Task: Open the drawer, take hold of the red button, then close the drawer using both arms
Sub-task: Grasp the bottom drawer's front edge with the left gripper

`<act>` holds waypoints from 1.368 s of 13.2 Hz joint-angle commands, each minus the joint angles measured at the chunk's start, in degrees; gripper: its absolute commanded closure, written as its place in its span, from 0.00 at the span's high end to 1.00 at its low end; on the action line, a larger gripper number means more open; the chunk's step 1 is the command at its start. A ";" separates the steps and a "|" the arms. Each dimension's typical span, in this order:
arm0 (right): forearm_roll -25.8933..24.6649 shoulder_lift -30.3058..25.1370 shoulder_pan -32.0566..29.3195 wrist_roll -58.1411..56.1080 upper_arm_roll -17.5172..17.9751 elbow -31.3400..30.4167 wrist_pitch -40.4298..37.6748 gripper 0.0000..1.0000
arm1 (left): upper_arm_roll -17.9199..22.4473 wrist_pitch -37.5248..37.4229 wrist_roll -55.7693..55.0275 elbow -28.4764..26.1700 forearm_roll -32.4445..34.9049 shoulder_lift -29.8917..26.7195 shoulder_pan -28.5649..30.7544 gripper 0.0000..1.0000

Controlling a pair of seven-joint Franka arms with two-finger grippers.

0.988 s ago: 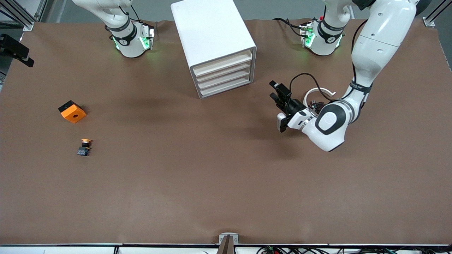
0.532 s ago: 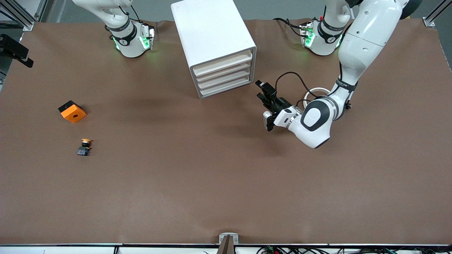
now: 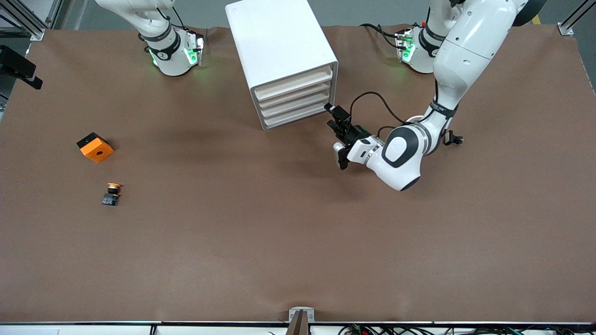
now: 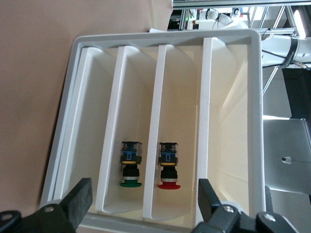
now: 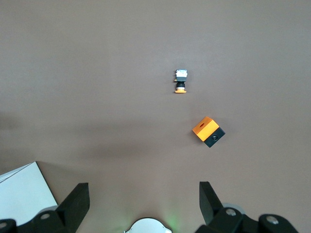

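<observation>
The white cabinet [image 3: 279, 51] stands between the arm bases with all of its drawers shut. In the left wrist view I look over the low fronts into it. The button [image 4: 169, 167], red-capped, lies in the drawer [image 4: 181, 97] second from the top [image 3: 295, 91]. My left gripper [image 3: 341, 157] hovers low just in front of the drawer fronts, toward the left arm's end, open [image 4: 143, 204] and empty. My right gripper [image 5: 143, 206] is open, empty and high over its arm's base; the front view shows it only at the left edge.
A green-capped button [image 4: 131, 165] lies in the drawer below the red one's. On the table toward the right arm's end sit an orange cube [image 3: 95, 147] and, nearer the front camera, a yellow-orange-capped button [image 3: 111, 194].
My left arm has swung toward the cabinet, bringing its gripper from open table close to the drawer fronts. The right arm has not moved.
</observation>
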 commanded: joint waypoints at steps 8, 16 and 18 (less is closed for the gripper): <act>1.38 -1.58 0.41 0.66 0.15 -1.58 0.62 1.00 | 0.05 0.64 0.26 -3.49 -0.85 -0.48 -4.46 0.67; 1.29 -1.58 0.32 0.66 0.15 -1.50 0.62 1.00 | -0.38 0.11 0.79 -6.22 0.38 -1.62 -5.51 0.60; 1.29 -1.50 0.32 0.57 0.07 -1.50 0.62 1.00 | -1.18 0.11 0.70 -6.48 0.38 -1.62 -5.51 0.59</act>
